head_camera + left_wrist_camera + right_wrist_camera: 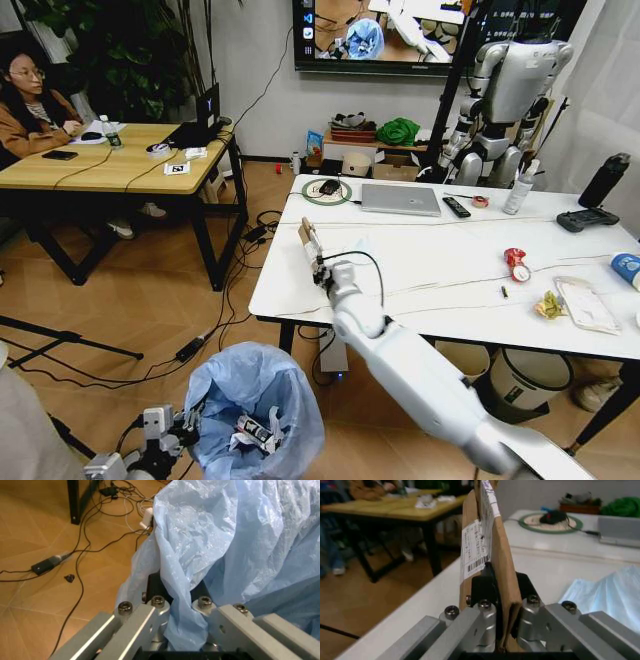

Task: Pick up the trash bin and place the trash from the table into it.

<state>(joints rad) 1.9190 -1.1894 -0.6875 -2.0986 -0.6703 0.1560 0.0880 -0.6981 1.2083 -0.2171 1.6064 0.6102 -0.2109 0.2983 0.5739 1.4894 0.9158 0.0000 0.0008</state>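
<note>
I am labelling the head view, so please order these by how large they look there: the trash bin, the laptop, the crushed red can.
1. trash bin, nearest the camera, so it may look enlarged
2. laptop
3. crushed red can

Your head camera looks forward and down from above onto the table (pixel 440 270) and floor. Your left wrist camera sits close against the trash bin (pixel 225 547), facing the floor. Your right wrist camera looks along the table (pixel 560 566), sharing it with the head view.
</note>
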